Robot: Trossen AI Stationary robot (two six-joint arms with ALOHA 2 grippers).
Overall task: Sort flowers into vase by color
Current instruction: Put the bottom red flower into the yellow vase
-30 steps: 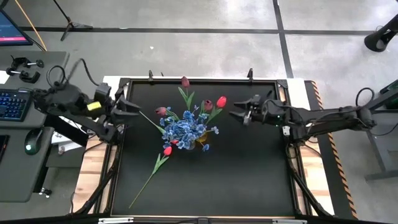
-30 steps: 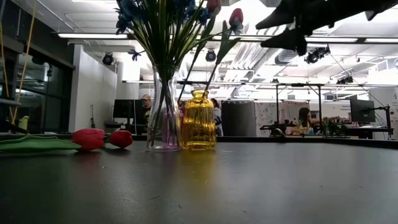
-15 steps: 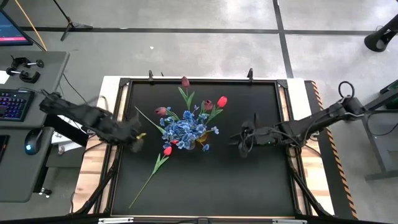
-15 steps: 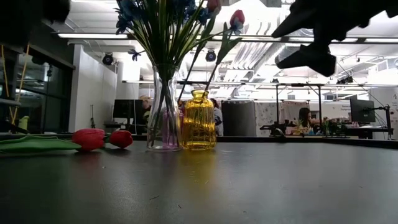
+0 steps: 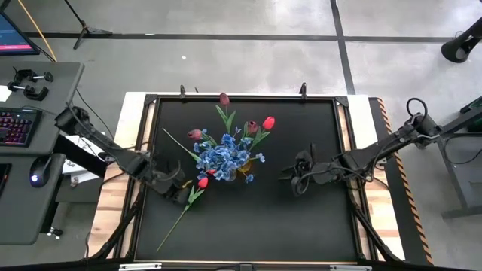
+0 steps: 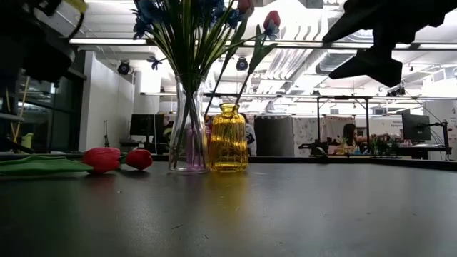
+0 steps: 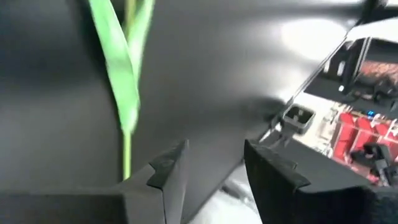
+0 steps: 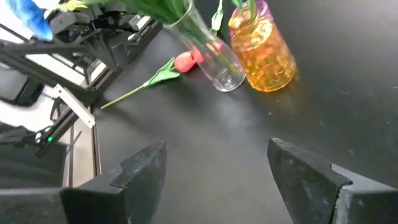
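A clear glass vase [image 6: 188,135] at the table's middle holds the blue blossoms [image 5: 223,156]. A yellow vase [image 6: 228,139] stands beside it. Red [image 5: 268,122] and maroon [image 5: 224,98] tulip heads stand out above the two vases. One red tulip [image 5: 202,182] lies on the black table, its long green stem [image 5: 175,224] running toward the near left corner. My left gripper [image 5: 183,194] hangs open above that stem; in the left wrist view the stem and leaf [image 7: 121,93] pass beside its fingers. My right gripper [image 5: 296,179] hangs open to the right of the vases.
The black table top [image 5: 301,226] has a raised frame [image 5: 354,218] around it. A desk with a keyboard [image 5: 16,124] and mouse stands off the left edge. The low view shows a room with people far behind the table.
My left gripper has come down from beside the table's left edge, moving right and toward the near edge, and has rolled; it now hangs over the lying tulip's stem. My right gripper has swung toward the near edge and sunk a little. The flowers and vases have stayed put.
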